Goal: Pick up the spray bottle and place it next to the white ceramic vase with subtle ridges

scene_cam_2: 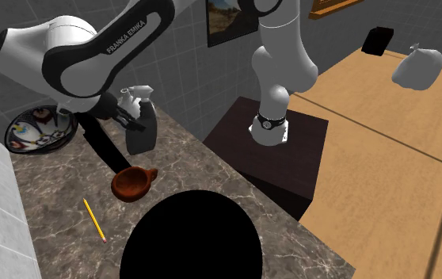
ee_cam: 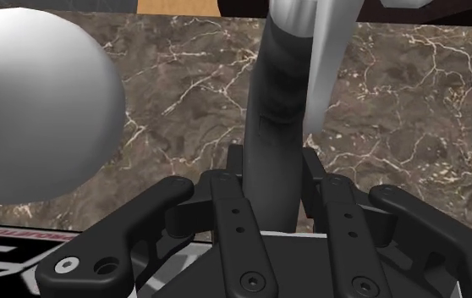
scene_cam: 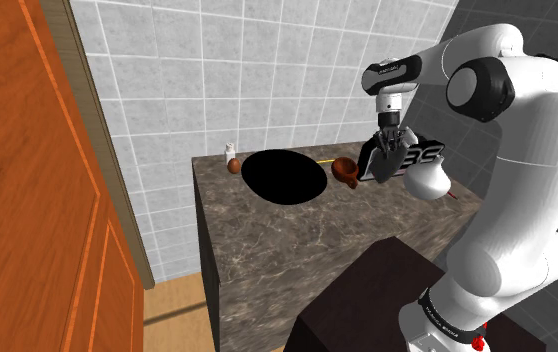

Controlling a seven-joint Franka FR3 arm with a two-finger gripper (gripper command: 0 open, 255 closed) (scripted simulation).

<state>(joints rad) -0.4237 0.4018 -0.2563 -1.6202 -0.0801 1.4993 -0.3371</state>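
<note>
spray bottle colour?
Spray bottle: dark grey body, pale grey trigger head; shows best in the second exterior view.

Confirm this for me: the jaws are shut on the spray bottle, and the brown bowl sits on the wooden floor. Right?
Not quite. The brown bowl sits on the dark veined countertop, not on the floor; the second exterior view shows it. The jaws are indeed shut on the spray bottle.

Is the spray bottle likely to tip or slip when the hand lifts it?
Probably stiff: the spray bottle looks hard-bodied. Tall and narrow, it may tip when set down. The hand clasps smooth sides, so it might slip.
</note>
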